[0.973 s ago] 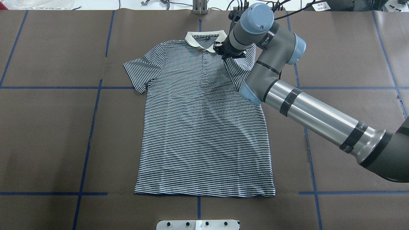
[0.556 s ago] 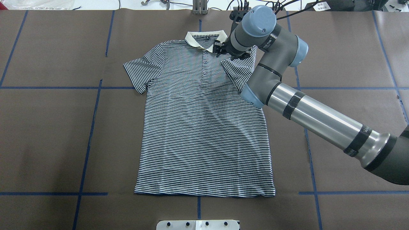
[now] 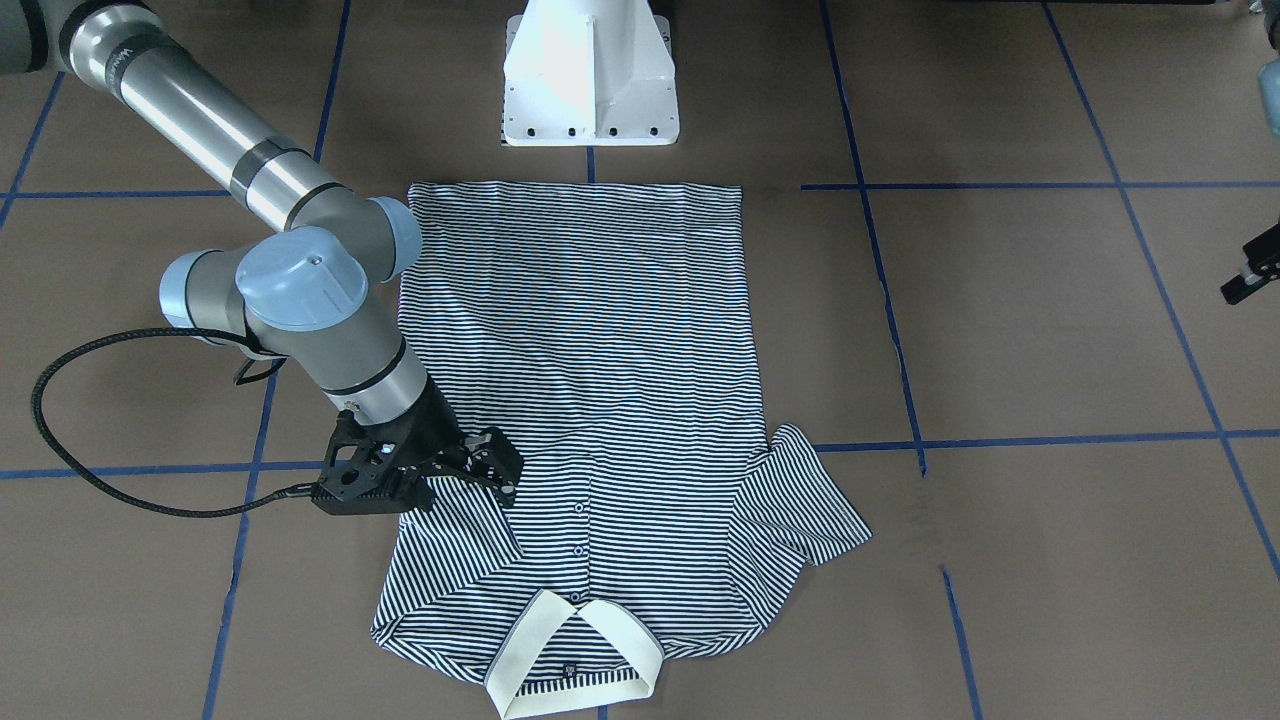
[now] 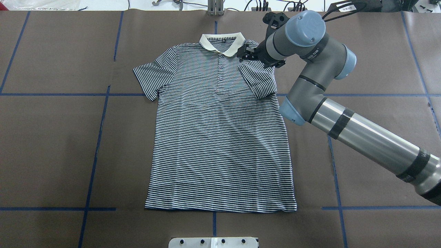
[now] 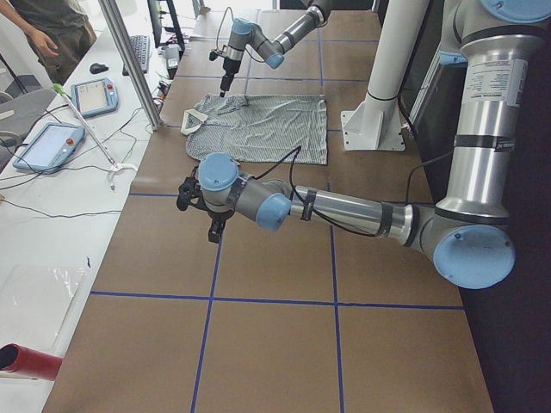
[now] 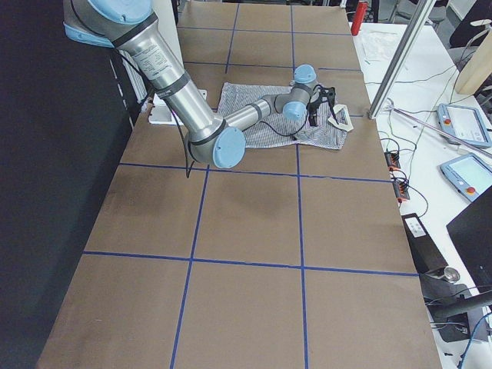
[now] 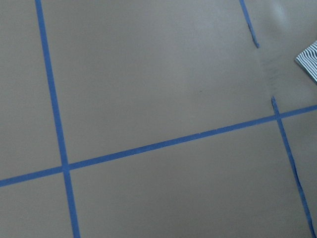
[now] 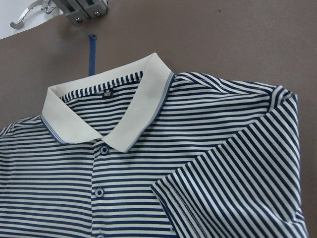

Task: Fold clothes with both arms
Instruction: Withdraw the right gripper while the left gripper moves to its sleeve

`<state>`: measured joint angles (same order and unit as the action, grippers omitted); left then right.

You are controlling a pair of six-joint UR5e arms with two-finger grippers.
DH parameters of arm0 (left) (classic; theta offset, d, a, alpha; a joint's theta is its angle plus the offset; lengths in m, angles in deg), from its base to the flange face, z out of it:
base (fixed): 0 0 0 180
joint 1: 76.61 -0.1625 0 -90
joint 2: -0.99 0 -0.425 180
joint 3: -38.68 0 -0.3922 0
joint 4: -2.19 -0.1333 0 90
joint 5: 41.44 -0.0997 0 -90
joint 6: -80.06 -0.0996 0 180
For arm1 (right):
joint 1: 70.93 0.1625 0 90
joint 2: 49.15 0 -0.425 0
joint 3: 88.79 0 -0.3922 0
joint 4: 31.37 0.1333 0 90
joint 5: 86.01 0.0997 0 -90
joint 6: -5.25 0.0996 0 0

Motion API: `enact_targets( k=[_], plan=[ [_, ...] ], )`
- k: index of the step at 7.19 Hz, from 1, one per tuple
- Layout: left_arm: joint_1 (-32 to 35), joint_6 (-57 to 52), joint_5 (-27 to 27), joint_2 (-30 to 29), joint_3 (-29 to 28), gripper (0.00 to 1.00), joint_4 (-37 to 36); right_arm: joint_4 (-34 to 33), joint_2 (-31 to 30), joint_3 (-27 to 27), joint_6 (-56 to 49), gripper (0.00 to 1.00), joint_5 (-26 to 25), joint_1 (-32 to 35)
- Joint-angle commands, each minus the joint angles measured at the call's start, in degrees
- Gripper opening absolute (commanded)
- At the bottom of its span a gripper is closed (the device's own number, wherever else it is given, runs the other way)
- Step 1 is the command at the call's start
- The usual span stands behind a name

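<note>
Jaws released, the right gripper [image 4: 246,53] hangs over the shirt's [image 4: 220,144] one-o'clock folded sleeve [image 4: 259,81], beside the collar [image 4: 222,43]; left gripper's [image 3: 1252,272] jaws: open.

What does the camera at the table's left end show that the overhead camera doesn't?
Only the left-end view shows the left arm stretched low over the table, a person standing by a side bench, and two screens lying there. On the striped polo shirt, only the overhead view shows the buttons and one sleeve folded onto the chest. Both show the shirt lying flat and the right arm reaching to its collar end.
</note>
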<state>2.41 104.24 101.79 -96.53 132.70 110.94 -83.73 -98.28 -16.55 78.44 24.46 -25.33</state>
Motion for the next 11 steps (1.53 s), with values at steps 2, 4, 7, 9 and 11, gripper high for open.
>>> enact_targets(
  k=[2,4,7,9,11],
  plan=[
    [-16.95,22.72,-11.35,-21.08,-15.04,1.0,3.82,0.06,-8.76,7.72,-0.6,1.0,9.99,5.17],
    [-20.13,29.31,-12.1,-24.99,-21.13,1.0,12.06,-0.02,-12.12,11.51,-0.68,1.0,10.73,5.89],
    [-25.66,30.4,-20.18,-31.32,-30.09,0.93,17.34,0.06,-15.29,13.8,-1.65,1.0,11.43,6.25],
    [-26.37,30.32,-22.47,-32.74,-33.46,0.83,19.04,-0.02,-15.29,13.63,-1.83,1.0,11.43,6.16],
    [-27.78,30.23,-25.01,-33.97,-35.74,0.73,19.3,-0.02,-15.38,13.45,-1.83,1.0,11.35,6.16]
  ],
)
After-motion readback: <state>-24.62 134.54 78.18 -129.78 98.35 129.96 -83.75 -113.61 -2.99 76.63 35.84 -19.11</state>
